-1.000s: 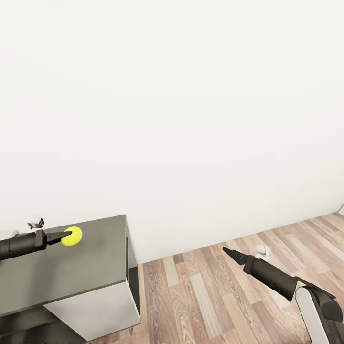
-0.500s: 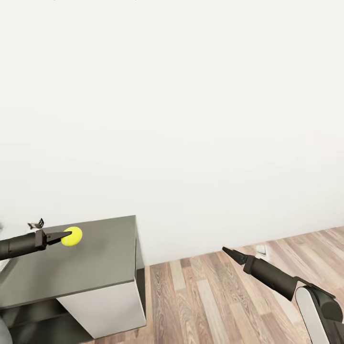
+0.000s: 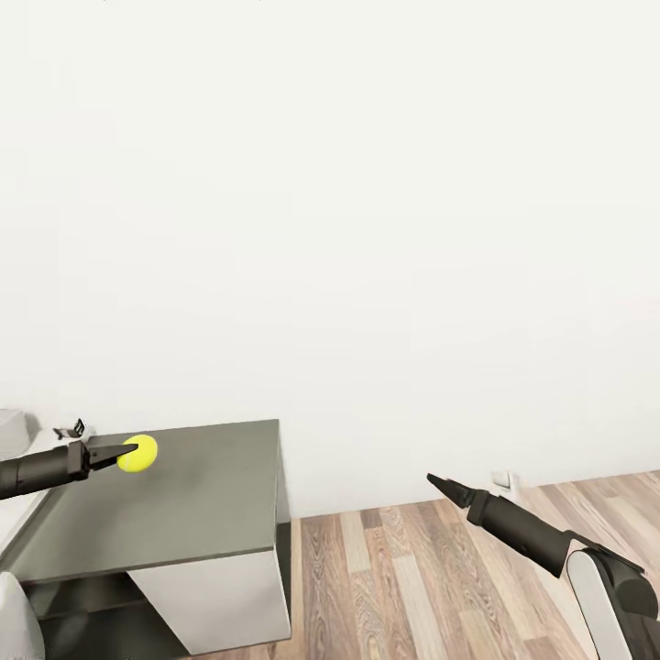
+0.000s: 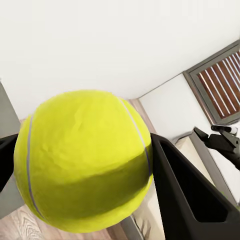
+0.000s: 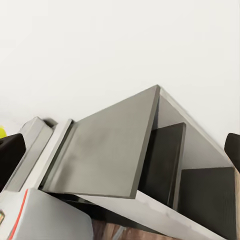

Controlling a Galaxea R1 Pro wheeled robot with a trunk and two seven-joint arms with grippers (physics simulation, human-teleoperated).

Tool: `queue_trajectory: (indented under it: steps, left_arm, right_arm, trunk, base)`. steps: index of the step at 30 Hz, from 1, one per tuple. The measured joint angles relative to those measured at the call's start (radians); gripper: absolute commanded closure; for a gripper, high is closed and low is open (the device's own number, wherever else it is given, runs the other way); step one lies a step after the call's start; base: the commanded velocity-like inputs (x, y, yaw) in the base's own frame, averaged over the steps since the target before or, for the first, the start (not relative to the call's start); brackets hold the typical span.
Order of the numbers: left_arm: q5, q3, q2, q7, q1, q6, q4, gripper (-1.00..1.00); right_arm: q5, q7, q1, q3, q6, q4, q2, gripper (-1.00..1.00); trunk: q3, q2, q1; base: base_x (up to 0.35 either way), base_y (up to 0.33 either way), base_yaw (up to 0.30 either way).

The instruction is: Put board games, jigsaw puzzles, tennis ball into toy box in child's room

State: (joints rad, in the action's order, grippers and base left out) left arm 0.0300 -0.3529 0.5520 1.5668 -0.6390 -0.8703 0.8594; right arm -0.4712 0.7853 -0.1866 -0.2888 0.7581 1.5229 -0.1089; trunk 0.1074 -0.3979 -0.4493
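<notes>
Left hand (image 3: 126,451) around tennis ball (image 3: 140,453)

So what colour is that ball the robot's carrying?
Bright yellow-green tennis ball with a thin pale seam, clearest in the left wrist view.

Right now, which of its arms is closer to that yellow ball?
The left. Its left gripper is closed around the tennis ball, holding it above the dark grey table. The right gripper hangs far off to the other side, over the wood floor.

Bright even light (soft shadows), sharp render
</notes>
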Motion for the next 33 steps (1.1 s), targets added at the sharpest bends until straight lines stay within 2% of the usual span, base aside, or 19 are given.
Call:
queue_trajectory:
  steps: [10,20,31,33]
  left_arm:
    - [0.000,0.000,-0.001,0.000,0.001,0.001,0.000,1.00]
    - [0.001,0.000,-0.001,0.000,0.001,0.018,0.002,1.00]
    - [0.007,-0.007,0.002,0.000,0.000,0.020,0.039,1.00]
    - [0.008,-0.019,0.017,0.000,-0.005,0.011,0.051,1.00]
  right_arm:
    - [0.000,-0.004,0.000,0.000,0.001,-0.003,0.000,-1.00]
    - [0.000,-0.006,0.000,0.001,0.002,-0.003,0.000,-1.00]
    - [0.001,-0.007,0.000,0.001,0.002,-0.003,0.000,-1.00]
    - [0.001,-0.007,0.000,0.001,0.002,-0.004,0.000,-1.00]
  trunk:
    - [-0.014,0.000,0.001]
    - [-0.026,0.000,0.000]
    - [-0.040,0.000,0.000]
    - [-0.042,0.000,0.000]
  base:
    - [0.223,0.014,0.191]
    - [0.276,0.123,0.208]
    - [0.048,0.031,0.211]
    - [0.004,0.002,0.211]
